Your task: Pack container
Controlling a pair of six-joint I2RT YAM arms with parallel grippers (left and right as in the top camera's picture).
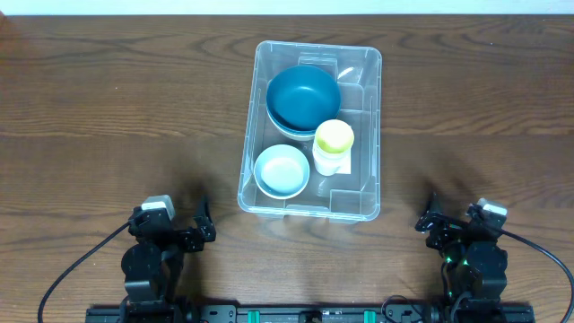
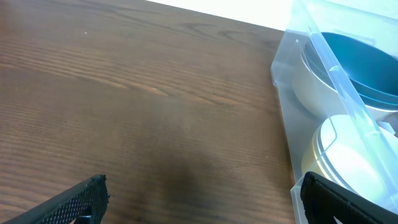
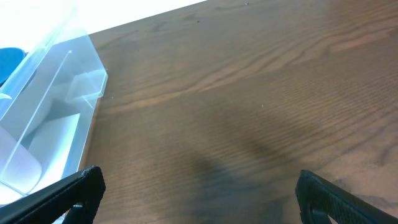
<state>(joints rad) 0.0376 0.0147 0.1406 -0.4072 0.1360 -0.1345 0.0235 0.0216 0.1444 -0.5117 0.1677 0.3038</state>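
The clear plastic container (image 1: 368, 135) stands in the middle of the table. Inside it are a dark blue bowl (image 1: 303, 96) nested in a lighter one at the far end, a small light blue bowl (image 1: 282, 170) at the near left, and a white cup with a yellow-green lid (image 1: 334, 144) beside it. My left gripper (image 1: 203, 224) rests open and empty at the near left. My right gripper (image 1: 425, 215) rests open and empty at the near right. The container also shows in the left wrist view (image 2: 286, 81) and in the right wrist view (image 3: 59, 93).
The wooden table (image 1: 117, 117) runs out to both sides of the container. The arm bases and their cables sit along the near edge.
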